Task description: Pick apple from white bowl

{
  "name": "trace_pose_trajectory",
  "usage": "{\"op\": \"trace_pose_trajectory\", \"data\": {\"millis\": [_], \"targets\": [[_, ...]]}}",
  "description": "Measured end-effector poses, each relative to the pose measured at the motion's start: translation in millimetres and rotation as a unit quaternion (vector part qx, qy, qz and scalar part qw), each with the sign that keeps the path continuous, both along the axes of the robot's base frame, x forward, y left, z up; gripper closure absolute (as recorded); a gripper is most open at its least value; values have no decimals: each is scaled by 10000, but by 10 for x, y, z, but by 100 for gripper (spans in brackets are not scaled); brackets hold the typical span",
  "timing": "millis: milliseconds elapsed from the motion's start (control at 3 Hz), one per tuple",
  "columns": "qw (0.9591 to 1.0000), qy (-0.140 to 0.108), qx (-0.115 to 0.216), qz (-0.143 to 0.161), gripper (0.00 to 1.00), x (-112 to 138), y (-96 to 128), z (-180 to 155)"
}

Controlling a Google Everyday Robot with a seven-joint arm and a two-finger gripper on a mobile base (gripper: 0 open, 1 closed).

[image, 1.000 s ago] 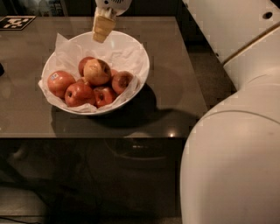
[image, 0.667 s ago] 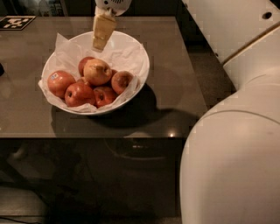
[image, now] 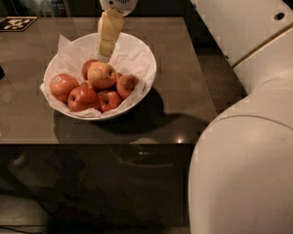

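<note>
Camera view, nearest: the robot's white body (image: 247, 173) fills the right foreground, with a pale arm link (image: 242, 32) rising behind it at the upper right.
Counter: the dark counter (image: 183, 73) carries the white bowl (image: 145, 87) on its left half, and the bowl's shadow falls to the right.
Bowl contents: crumpled white paper (image: 68, 52) lines it. A red apple with a sticker (image: 62, 86) sits at the left, with darker red apples (image: 82, 97) in front.
Apple: the apple (image: 101, 75), the pale yellow-orange one, rests on top of the pile near the bowl's middle.
Tool: the tool (image: 106, 49) hangs over the bowl's back half, its tip just above and behind the apple. I cannot tell whether it is spread or pressed together.
Change: over the last second the tool has stayed at about the same height. I judge the reach nearly done and the grasp not yet made.
Arm pose: the wrist (image: 118, 3) enters at the top edge, and the tool points downward with a slight lean to the left.
Far: a black-and-white marker (image: 16, 23) lies at the counter's far left corner.
</note>
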State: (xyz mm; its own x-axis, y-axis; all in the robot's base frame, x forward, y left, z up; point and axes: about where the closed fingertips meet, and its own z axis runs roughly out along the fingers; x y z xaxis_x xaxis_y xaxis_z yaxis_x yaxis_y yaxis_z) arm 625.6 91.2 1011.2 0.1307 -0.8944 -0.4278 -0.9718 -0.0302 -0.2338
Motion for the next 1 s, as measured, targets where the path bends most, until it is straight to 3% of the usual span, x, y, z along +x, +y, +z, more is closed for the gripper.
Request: {"op": "trace_pose_trajectory", "data": {"millis": [333,667,1000], "targets": [[9999,-1,-25,-141,0,-70,56,-39],[9990,32,-192,-412,0,-315,185,-145],[9967,271,-428,-635,0,-499,254,-420]]}}
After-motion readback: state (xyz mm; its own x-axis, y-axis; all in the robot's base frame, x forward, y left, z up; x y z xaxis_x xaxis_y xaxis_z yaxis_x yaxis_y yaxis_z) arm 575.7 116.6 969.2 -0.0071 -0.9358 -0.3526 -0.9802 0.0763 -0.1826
